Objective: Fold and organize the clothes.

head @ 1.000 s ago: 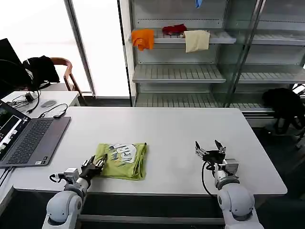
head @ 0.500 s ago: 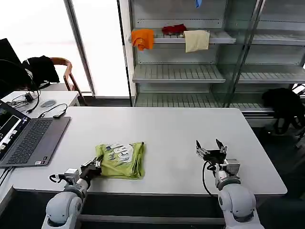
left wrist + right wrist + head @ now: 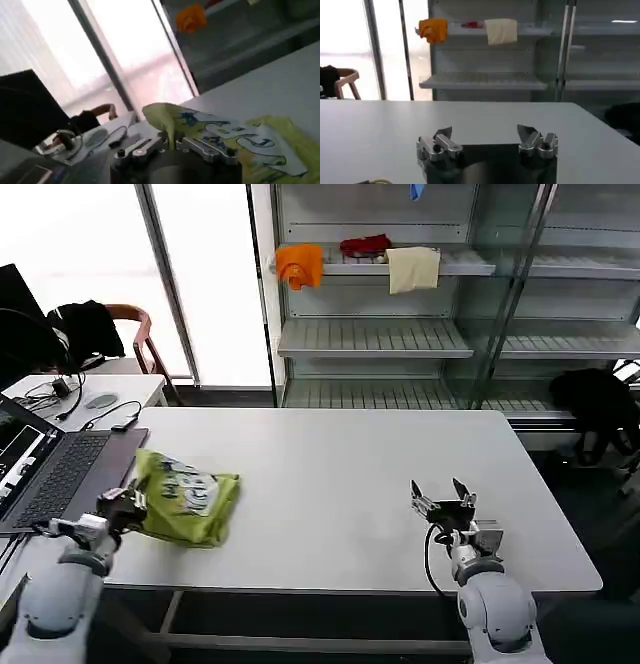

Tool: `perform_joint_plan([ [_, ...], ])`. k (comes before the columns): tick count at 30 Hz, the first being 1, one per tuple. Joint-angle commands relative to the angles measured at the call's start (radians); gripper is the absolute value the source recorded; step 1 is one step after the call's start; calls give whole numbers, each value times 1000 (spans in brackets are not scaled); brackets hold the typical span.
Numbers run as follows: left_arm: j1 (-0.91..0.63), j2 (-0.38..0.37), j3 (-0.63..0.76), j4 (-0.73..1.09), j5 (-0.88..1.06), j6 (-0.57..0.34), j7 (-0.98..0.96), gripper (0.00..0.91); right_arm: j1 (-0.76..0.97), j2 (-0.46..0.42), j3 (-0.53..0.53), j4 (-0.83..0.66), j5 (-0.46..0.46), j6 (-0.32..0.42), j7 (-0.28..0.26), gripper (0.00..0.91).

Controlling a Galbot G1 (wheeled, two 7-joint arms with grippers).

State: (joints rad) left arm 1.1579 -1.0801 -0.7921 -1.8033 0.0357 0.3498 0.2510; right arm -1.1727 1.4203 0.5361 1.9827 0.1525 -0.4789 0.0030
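Note:
The clothes are one folded lime-green T-shirt (image 3: 186, 498) with a white printed graphic, partly lifted at the left end of the white table (image 3: 340, 474) beside the laptop. My left gripper (image 3: 128, 506) is shut on the shirt's near left edge; in the left wrist view a fold of the T-shirt (image 3: 210, 132) is pinched between the closed fingers of the left gripper (image 3: 171, 143). My right gripper (image 3: 443, 502) rests open over the table's front right part, nothing between its fingers. The right wrist view shows the right gripper (image 3: 484, 137) spread above bare table.
A laptop (image 3: 55, 474) lies at the table's left edge, close to the shirt. A side table (image 3: 100, 389) with cables and a chair stand behind it. Shelves (image 3: 400, 334) at the back carry orange, red and cream cloths. A black garment (image 3: 600, 399) hangs at far right.
My left gripper has dragged the T-shirt from the front middle of the table leftward to the laptop's side. The right gripper has stayed put.

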Motion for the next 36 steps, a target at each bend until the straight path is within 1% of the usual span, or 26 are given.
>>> perform_joint_plan([
  [1,-42,277,-134,30,133,-58,131,0,-2,1,2,-5,3,8,-3,907],
  [3,-60,301,-129,17,135,-38,147,0,-6,0,5,-7,5,14,-5,907],
  [6,-76,307,-115,-35,155,4,156,0,-18,-2,12,-15,3,36,-11,907],
  [9,-59,256,-83,-109,177,44,156,0,-36,-2,23,-25,3,60,-17,907],
  [11,-23,177,-31,-158,248,51,149,10,-50,-6,29,-31,4,73,-19,907],
  [12,-14,153,-13,-166,279,49,149,10,-57,-9,32,-31,4,81,-21,907],
  [13,-1,82,24,-175,311,48,145,10,-63,-14,37,-32,6,87,-21,907],
  [16,29,-71,158,-180,410,46,113,10,-80,-30,53,-31,16,95,-22,907],
  [17,34,-99,204,-179,434,48,104,20,-84,-35,57,-32,19,97,-22,907],
  [18,37,-144,225,-179,460,48,103,10,-90,-38,64,-32,21,100,-22,907],
  [20,39,-228,319,-177,512,64,78,10,-99,-41,72,-33,24,105,-23,907],
  [24,18,-322,451,-173,524,117,45,20,-116,-48,87,-29,29,114,-22,907],
  [26,4,-353,502,-163,515,142,33,20,-118,-50,91,-24,32,113,-22,907],
  [28,-17,-373,545,-150,480,179,0,20,-116,-50,94,-18,33,111,-21,907],
  [30,-36,-390,581,-134,446,198,-21,20,-114,-49,94,-13,33,108,-21,907],
  [34,-69,-413,633,-105,377,227,-81,20,-98,-45,88,5,31,89,-18,907],
  [36,-94,-436,661,-78,342,227,-100,20,-88,-45,83,13,30,76,-17,907],
])
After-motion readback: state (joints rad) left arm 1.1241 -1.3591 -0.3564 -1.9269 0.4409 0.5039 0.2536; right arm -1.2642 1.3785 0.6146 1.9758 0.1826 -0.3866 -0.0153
